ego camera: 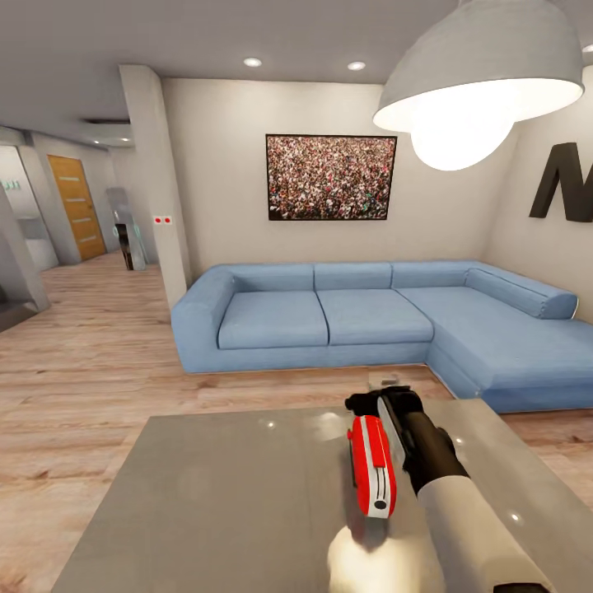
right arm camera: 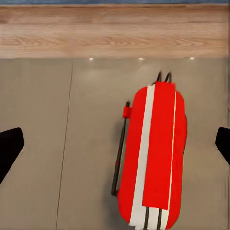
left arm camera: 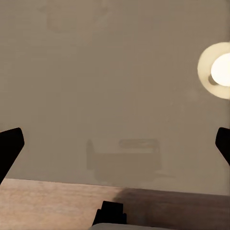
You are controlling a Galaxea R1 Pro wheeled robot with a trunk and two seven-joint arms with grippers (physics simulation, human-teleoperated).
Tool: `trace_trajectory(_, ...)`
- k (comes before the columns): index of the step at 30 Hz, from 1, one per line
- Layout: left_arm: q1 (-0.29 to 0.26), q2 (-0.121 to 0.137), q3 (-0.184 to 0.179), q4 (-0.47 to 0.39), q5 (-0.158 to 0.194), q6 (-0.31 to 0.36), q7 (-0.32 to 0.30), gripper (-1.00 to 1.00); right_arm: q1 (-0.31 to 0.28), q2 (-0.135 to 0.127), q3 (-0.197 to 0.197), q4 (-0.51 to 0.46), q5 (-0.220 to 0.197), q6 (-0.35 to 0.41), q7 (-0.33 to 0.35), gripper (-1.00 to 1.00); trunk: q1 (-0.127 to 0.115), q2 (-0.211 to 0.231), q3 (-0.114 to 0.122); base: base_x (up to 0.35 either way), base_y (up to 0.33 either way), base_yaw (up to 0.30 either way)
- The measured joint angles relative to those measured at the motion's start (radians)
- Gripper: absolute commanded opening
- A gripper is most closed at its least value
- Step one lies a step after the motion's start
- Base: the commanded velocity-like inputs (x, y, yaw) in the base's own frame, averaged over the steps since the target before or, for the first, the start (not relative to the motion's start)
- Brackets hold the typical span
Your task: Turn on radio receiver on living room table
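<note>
The red radio receiver (ego camera: pixel 371 465) with a white-silver band rests on the glossy grey table (ego camera: pixel 231 494), right of its middle. My right gripper (ego camera: pixel 380 403) hovers over the radio's far end, and the arm runs alongside it. In the right wrist view the radio (right arm camera: pixel 153 158) lies below, between the spread black fingertips (right arm camera: pixel 9 143), with its thin antenna (right arm camera: pixel 120 148) along one side. The right gripper (right arm camera: pixel 115 143) is open and holds nothing. My left gripper (left arm camera: pixel 115 143) is also open, over bare table top (left arm camera: pixel 96 72).
A blue L-shaped sofa (ego camera: pixel 371 317) stands behind the table, with a strip of wood floor (ego camera: pixel 272 387) between them. A big grey dome lamp (ego camera: pixel 478 82) hangs overhead at the right; its glow (left arm camera: pixel 218 69) reflects in the table. A framed crowd photo (ego camera: pixel 329 177) hangs on the wall.
</note>
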Motion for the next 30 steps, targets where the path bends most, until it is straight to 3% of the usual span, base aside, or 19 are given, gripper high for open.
trace_trajectory(4, 0.000, 0.000, 0.000, 0.000, 0.000, 0.000, 0.000, 1.00, -0.038, -0.043, -0.004, 0.006, -0.001, 0.036, -0.003, 1.00, 0.000, 0.000, 0.000, 0.000, 0.000, 0.000)
trace_trajectory(7, 0.000, 0.000, 0.000, 0.000, 0.000, -0.004, 0.000, 1.00, -0.042, -0.054, -0.004, 0.030, -0.002, 0.039, -0.003, 1.00, 0.000, 0.000, 0.000, 0.000, 0.000, 0.000)
trace_trajectory(14, 0.000, -0.001, 0.005, 0.000, 0.000, -0.067, 0.000, 1.00, -0.055, -0.061, -0.010, 0.121, -0.003, 0.051, -0.006, 1.00, 0.000, 0.000, 0.000, 0.000, 0.000, 0.000)
trace_trajectory(30, 0.000, 0.000, 0.006, 0.000, 0.001, -0.082, 0.000, 1.00, -0.059, -0.061, -0.012, 0.138, -0.025, 0.056, -0.002, 1.00, 0.000, 0.000, 0.000, 0.000, 0.000, 0.000)
